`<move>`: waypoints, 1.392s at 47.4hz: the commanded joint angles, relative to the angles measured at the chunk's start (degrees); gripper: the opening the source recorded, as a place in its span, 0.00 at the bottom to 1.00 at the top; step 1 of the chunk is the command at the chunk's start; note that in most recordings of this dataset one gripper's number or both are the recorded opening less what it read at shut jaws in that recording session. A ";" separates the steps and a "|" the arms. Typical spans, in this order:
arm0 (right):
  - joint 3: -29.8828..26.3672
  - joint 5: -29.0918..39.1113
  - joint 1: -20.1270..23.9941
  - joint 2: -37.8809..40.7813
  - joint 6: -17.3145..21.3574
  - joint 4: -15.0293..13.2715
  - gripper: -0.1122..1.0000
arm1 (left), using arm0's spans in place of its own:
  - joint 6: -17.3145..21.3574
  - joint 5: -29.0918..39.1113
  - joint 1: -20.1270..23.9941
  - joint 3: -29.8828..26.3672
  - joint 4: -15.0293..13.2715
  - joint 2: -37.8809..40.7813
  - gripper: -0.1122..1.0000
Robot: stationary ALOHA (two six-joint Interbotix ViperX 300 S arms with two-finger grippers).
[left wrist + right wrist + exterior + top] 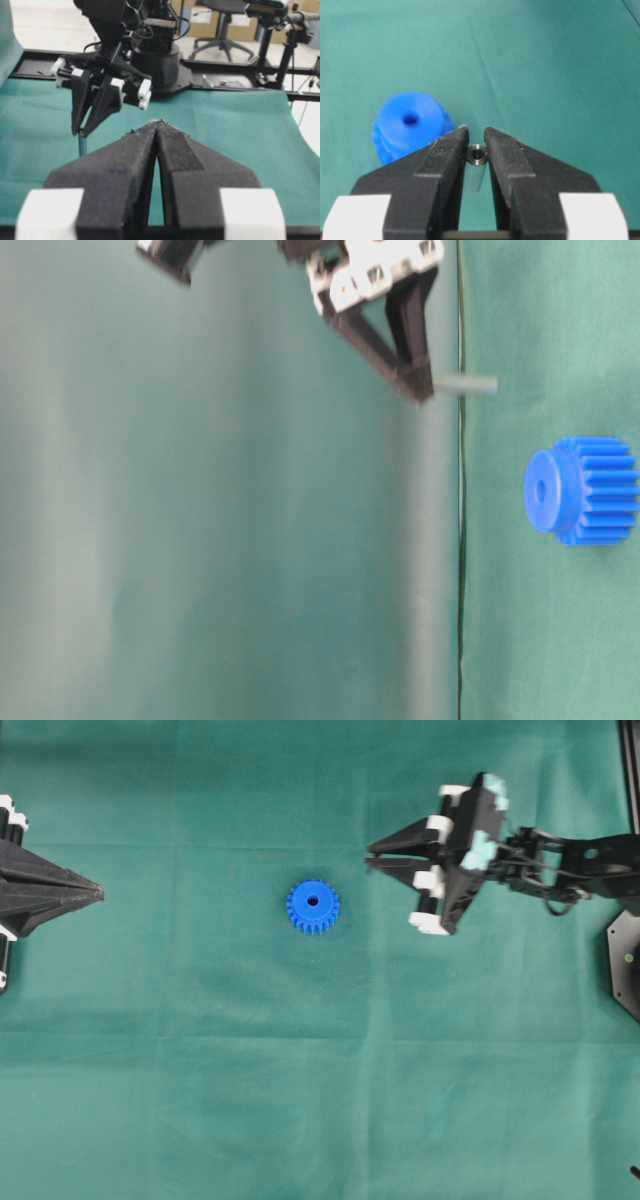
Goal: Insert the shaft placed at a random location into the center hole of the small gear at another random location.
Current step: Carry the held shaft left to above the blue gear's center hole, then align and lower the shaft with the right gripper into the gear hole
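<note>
Overhead exterior view: we see the green cloth [200,1100] covering the table, w/ the right arm [580,865] reaching in from the right edge and the left gripper [100,894] parked at the left edge, tips pressed together, holding nothing, prob. just kept out of the way. The right gripper [368,854] sits above the cloth, between the right edge and the middle, narrowed to a slim gap and clamping the shaft [478,154] betw. its fingertips; the right wrist view shows the pin end-on, its length hanging down from the fingertips. We think it's gripped near one end so the free end sticks out for insertion. The small gear [313,906] lies flat near the cloth's centre, hub up, center hole [312,902] open. Pin isn't over the hole yet; we reckon alignment comes next.
</note>
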 commanded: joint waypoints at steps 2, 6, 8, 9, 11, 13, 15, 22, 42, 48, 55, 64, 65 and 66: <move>-5.45 -0.26 1.41 2.29 -0.09 -0.79 0.25 | 0.00 -0.62 -0.09 -0.53 0.00 0.44 0.10; -8.35 0.09 2.37 4.04 -0.09 -1.23 0.25 | 0.00 -0.53 -0.09 -0.53 0.00 0.44 0.10; -9.58 0.44 2.81 4.83 -0.09 -1.23 0.25 | 0.00 -0.53 -0.09 -0.44 0.00 0.44 0.10; -10.20 0.53 2.99 5.27 -0.18 -1.23 0.25 | 0.00 -0.62 -0.09 -0.44 -0.09 0.44 0.10; -11.16 1.05 3.43 5.89 -0.09 -1.23 0.25 | 0.00 -0.62 -0.09 -0.44 0.00 0.44 0.10; -12.30 1.76 3.87 6.50 -0.09 -1.23 0.25 | 0.00 -0.53 -0.09 -0.44 -0.09 0.44 0.10; -12.92 2.29 3.96 6.77 -0.18 -1.23 0.25 | 0.00 -0.62 -0.09 -0.44 0.00 0.44 0.10; -13.36 3.08 4.39 7.03 -0.18 -1.23 0.25 | 0.00 -0.53 -0.09 -0.44 0.00 0.35 0.10; -13.36 4.04 4.48 9.14 -0.18 -1.05 0.25 | 0.00 -0.53 -0.09 -0.44 -0.09 0.26 0.10; -13.54 4.04 4.48 10.02 -0.18 -0.97 0.25 | 0.00 -0.53 -0.09 -0.44 -0.09 0.26 0.10; -13.45 4.04 4.48 10.11 -0.18 -0.97 0.25 | 0.00 -0.62 -0.09 -0.44 -0.09 0.18 0.10; -13.54 4.04 4.48 10.11 -0.18 -1.05 0.25 | 0.00 -0.53 -0.09 -0.44 -0.09 0.26 0.10; -13.54 4.04 4.48 10.11 -0.18 -0.97 0.25 | 0.00 -0.53 -0.09 -0.44 -0.09 0.26 0.10; -13.54 4.04 4.48 10.11 -0.18 -0.97 0.25 | 0.00 -0.53 -0.09 -0.44 -0.09 0.26 0.10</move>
